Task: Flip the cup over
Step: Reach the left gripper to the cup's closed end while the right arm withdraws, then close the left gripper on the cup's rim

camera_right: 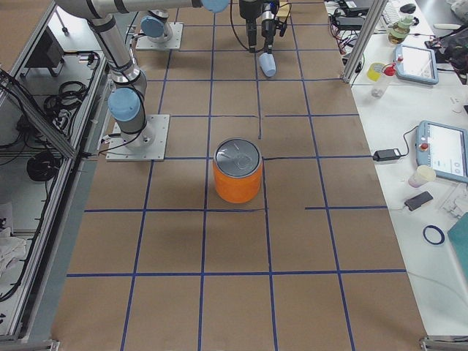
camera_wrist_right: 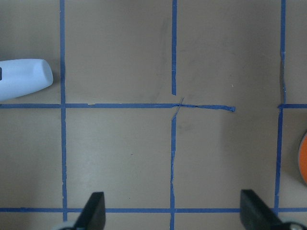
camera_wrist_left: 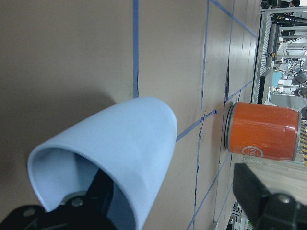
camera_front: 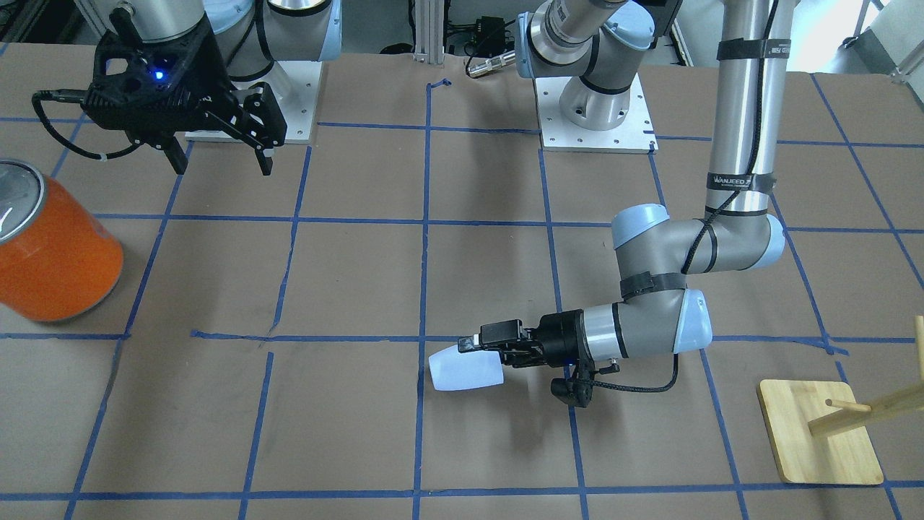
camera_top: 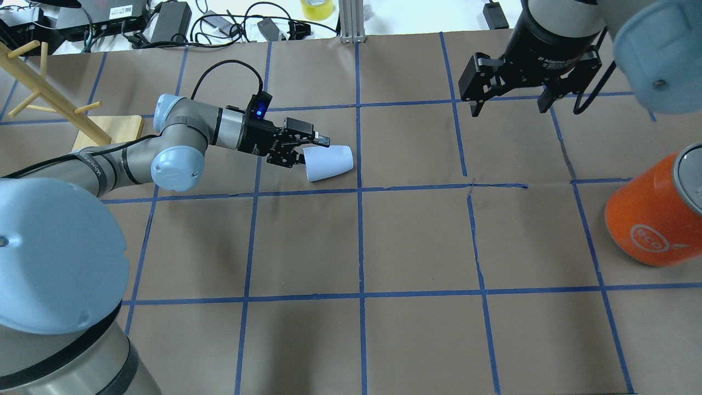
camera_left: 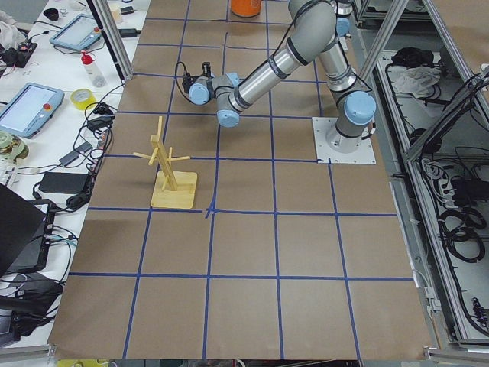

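The pale light-blue cup [camera_front: 465, 370] lies on its side on the brown paper table, its open mouth towards my left gripper; it also shows in the overhead view [camera_top: 329, 163] and the right side view [camera_right: 268, 66]. My left gripper [camera_top: 304, 149] is open and level at the cup's rim. In the left wrist view one finger [camera_wrist_left: 96, 201] sits inside the cup [camera_wrist_left: 129, 143]; the other finger [camera_wrist_left: 261, 203] stands well clear outside the wall. My right gripper [camera_top: 510, 107] is open and empty, hanging high over the far right. Its wrist view shows the cup's base [camera_wrist_right: 24, 76].
A large orange can [camera_top: 652, 219] with a silver top stands on the robot's right side. A wooden peg stand [camera_top: 109, 129] on a square base sits behind my left arm. Cables and gear lie beyond the table's far edge [camera_top: 219, 24].
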### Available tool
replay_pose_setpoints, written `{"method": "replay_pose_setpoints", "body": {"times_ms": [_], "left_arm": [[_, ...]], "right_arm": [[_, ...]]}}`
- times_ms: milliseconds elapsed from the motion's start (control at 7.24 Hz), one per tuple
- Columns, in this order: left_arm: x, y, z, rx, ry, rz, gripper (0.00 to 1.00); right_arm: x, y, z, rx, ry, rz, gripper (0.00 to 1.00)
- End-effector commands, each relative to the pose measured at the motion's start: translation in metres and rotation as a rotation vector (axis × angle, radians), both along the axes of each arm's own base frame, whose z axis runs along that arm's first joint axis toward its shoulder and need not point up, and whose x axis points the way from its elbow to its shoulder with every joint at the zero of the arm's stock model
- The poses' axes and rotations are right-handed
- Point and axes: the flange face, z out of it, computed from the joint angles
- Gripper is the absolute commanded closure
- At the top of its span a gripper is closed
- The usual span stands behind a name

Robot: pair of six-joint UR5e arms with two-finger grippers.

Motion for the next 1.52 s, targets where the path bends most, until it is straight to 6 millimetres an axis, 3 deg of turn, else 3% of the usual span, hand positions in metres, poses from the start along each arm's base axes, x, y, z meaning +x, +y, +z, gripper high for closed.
{"method": "replay_pose_setpoints", "body": {"times_ms": [0,276,415,553,829,967,1244,1382], "left_arm": [[-0.002,-0.003,0.006,0.018,0.043,0.024,0.45],[-0.002,-0.004,0.007,0.052,0.032,0.042,0.63],[-0.001,-0.004,0.006,0.053,0.026,0.04,0.77],[-0.001,-0.004,0.007,0.056,0.023,0.041,0.82],[-0.003,-0.004,0.024,0.132,0.016,0.098,1.0],[-0.004,-0.004,0.033,0.16,-0.004,0.121,1.0],[-0.003,-0.009,0.084,0.153,-0.105,0.191,1.0],[0.004,-0.011,0.104,0.086,-0.256,0.196,1.0]], "right_arm": [[0.0,0.0,0.0,0.001,0.002,0.001,0.0],[0.0,0.0,0.0,0.001,0.004,0.002,0.0],[0.0,0.0,0.0,0.001,0.004,0.002,0.0],[0.0,0.0,0.0,0.001,0.004,0.004,0.0],[0.0,0.0,0.0,0.001,0.004,0.004,0.0],[0.0,0.0,0.0,0.001,0.004,0.004,0.0],[0.0,0.0,0.0,0.001,0.003,0.004,0.0],[0.0,0.0,0.0,-0.001,0.002,0.004,0.0]]}}
